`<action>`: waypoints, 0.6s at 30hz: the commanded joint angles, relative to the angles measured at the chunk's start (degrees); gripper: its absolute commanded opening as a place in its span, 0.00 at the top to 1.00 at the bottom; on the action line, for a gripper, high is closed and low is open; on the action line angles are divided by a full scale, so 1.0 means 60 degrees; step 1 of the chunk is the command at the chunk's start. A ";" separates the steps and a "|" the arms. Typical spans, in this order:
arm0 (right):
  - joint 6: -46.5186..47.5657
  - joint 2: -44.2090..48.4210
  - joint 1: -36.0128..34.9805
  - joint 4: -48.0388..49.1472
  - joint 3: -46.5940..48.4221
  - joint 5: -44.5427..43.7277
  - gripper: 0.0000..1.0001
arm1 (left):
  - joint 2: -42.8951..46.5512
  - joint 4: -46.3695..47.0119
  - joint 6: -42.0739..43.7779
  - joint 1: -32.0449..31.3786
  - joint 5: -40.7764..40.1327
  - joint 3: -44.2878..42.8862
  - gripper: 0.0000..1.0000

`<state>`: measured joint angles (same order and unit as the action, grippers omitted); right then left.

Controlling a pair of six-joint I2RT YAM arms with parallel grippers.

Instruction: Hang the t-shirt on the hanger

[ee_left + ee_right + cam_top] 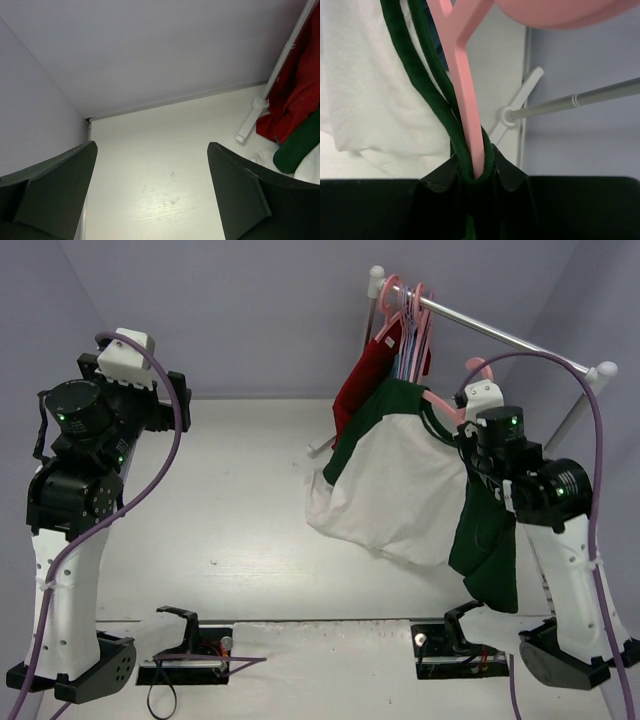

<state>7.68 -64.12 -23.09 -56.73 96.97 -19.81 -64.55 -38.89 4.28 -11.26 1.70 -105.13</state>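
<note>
The cream-white t-shirt (400, 490) with dark green sleeves hangs in the air at the right, below the rack. My right gripper (468, 438) holds it up. In the right wrist view the right gripper (476, 175) is shut on the pink hanger (465, 100) and on the green neck trim (427, 85), which loops around the hanger's arm between the jaws. The hanger's hook (478, 368) sticks up above the gripper. One green sleeve (490, 550) dangles beside the right arm. My left gripper (170, 400) is raised at the far left, open and empty (152, 190).
A metal rack rod (500, 335) runs across the back right with several pink hangers (405, 300) and a red garment (370, 375) on it. Its white base foot (252, 112) stands on the table. Walls close in the back and sides.
</note>
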 commanded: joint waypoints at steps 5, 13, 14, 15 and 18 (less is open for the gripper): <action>0.0554 -0.0213 0.0552 0.0666 -0.0120 0.0240 1.00 | 0.0440 0.0608 -0.0120 -0.0101 0.0195 0.0353 0.12; 0.1685 0.0556 0.0473 0.0804 -0.1812 0.5234 1.00 | 0.0444 0.0712 0.0149 -0.0102 0.0245 0.0617 0.12; 0.1595 0.0461 0.0400 0.0671 -0.2242 0.5219 1.00 | 0.0415 0.0725 0.0138 -0.0115 0.0260 0.0617 0.12; 0.1626 0.0438 0.0335 0.0539 -0.2593 0.5198 1.00 | 0.0394 0.0725 0.0160 -0.0116 0.0271 0.0617 0.12; 0.1684 0.0485 0.0307 0.0553 -0.2757 0.4909 1.00 | 0.0359 0.0804 0.0170 -0.0116 0.0319 0.0724 0.12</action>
<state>16.59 -59.93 -20.74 -54.38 82.10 8.06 -61.97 -38.68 4.48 -11.64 2.78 -100.92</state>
